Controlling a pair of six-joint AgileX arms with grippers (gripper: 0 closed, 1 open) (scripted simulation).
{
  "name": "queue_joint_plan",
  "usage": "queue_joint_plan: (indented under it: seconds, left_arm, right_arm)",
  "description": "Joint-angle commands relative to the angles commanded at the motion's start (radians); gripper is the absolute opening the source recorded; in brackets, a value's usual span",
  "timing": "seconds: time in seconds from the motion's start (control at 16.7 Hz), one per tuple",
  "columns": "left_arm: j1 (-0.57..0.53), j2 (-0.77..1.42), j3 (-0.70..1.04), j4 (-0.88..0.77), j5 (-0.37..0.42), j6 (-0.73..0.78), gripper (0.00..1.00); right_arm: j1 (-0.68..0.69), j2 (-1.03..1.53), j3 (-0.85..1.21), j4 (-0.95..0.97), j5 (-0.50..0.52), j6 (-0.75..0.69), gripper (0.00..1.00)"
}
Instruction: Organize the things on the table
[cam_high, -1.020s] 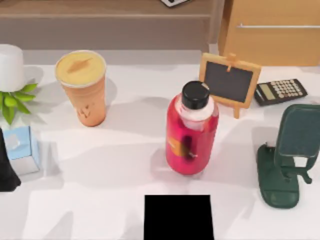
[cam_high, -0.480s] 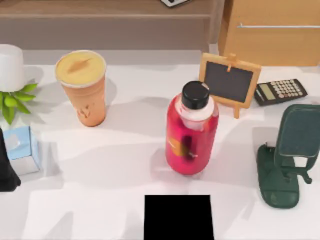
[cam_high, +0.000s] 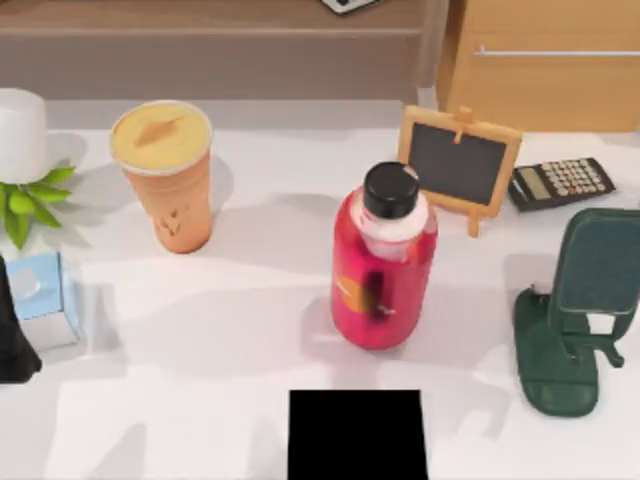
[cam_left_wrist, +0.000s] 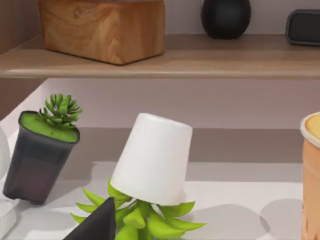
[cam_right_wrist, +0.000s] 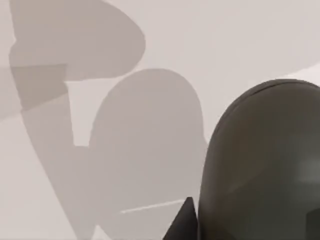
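Note:
The tall orange cup (cam_high: 166, 176) with a yellowish top stands upright at the back left of the white table (cam_high: 230, 330); its side also shows in the left wrist view (cam_left_wrist: 312, 180). A flat black object (cam_high: 357, 435) lies at the front middle. My left gripper (cam_high: 12, 335) is a dark shape at the table's left edge, beside a pale blue box (cam_high: 45, 298); a dark part of it (cam_left_wrist: 97, 225) shows in the left wrist view. A dark part of my right gripper (cam_right_wrist: 184, 224) sits low over the table beside a dark rounded object (cam_right_wrist: 260, 165).
A red bottle (cam_high: 383, 265) with a black cap stands mid-table. Behind it are a small chalkboard easel (cam_high: 460, 165) and a calculator (cam_high: 560, 183). A dark green phone stand (cam_high: 575, 310) is at the right. A white-potted plant (cam_high: 22, 150) and a dark pot (cam_left_wrist: 42, 152) are far left.
The dark shape of my left gripper at the left edge has drawn back very slightly. Nothing else has moved.

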Motion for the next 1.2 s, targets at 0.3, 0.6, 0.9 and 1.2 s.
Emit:
queue_joint_plan:
  seconds: [0.3, 0.6, 0.9, 1.2]
  left_arm:
    - [0.000, 0.000, 0.000, 0.000, 0.000, 0.000, 1.00]
    - [0.000, 0.000, 0.000, 0.000, 0.000, 0.000, 1.00]
    - [0.000, 0.000, 0.000, 0.000, 0.000, 0.000, 1.00]
    - [0.000, 0.000, 0.000, 0.000, 0.000, 0.000, 1.00]
  right_arm:
    - [-0.001, -0.047, 0.098, -0.137, -0.001, -0.002, 0.00]
    - [0.008, -0.047, 0.097, -0.131, -0.002, -0.009, 0.00]
    - [0.154, -0.118, 0.130, -0.075, -0.019, -0.201, 0.00]
    - [0.428, -0.232, 0.171, 0.024, -0.047, -0.582, 0.00]
